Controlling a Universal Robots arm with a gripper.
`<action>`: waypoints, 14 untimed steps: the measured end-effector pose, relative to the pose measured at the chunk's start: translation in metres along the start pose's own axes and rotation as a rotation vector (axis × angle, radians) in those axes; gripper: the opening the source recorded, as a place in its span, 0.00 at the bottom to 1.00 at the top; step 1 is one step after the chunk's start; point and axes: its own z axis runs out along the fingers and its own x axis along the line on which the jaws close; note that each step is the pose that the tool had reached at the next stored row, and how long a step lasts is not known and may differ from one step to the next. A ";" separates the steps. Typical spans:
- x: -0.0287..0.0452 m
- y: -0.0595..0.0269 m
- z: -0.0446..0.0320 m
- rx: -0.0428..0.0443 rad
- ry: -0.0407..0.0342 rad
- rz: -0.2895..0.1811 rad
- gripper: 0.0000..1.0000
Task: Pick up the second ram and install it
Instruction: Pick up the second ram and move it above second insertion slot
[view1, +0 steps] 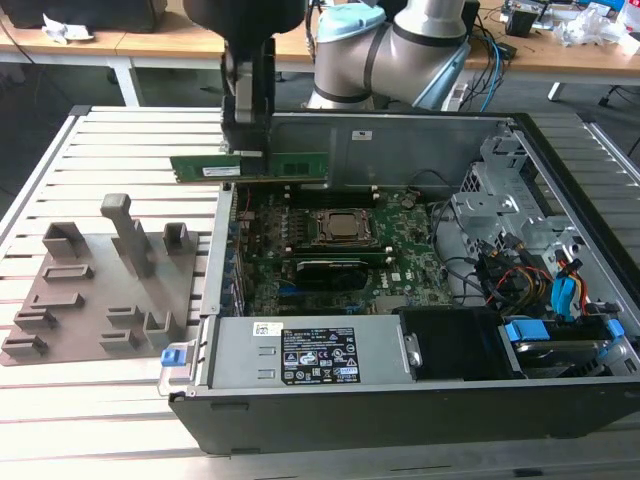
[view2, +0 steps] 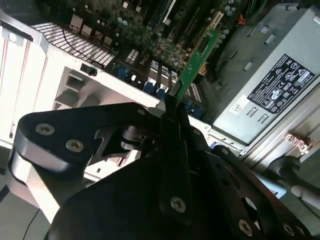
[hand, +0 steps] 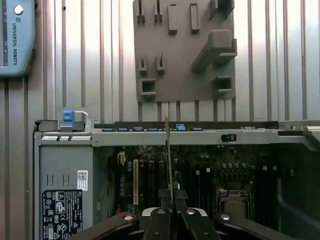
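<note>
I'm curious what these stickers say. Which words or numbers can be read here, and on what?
Black label on the power supply: print too small to read.
White sticker beside it: too small.
Pale label on the second ram: blurred.
Grey-blue device: a maker's name only.

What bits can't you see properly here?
- Exterior view: the claw covers the middle of the ram, where it grips.
- First wrist view: the ram is edge-on, so its chips and label are hidden.
- Second wrist view: the claw's black body hides the ram's gripped end.
</note>
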 end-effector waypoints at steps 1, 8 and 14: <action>0.0000 -0.0030 -0.0001 -0.0002 0.0000 0.000 0.14; -0.0006 -0.0526 -0.0013 -0.0022 -0.0001 0.000 0.14; -0.0011 -0.0930 -0.0024 -0.0040 0.0000 0.000 0.14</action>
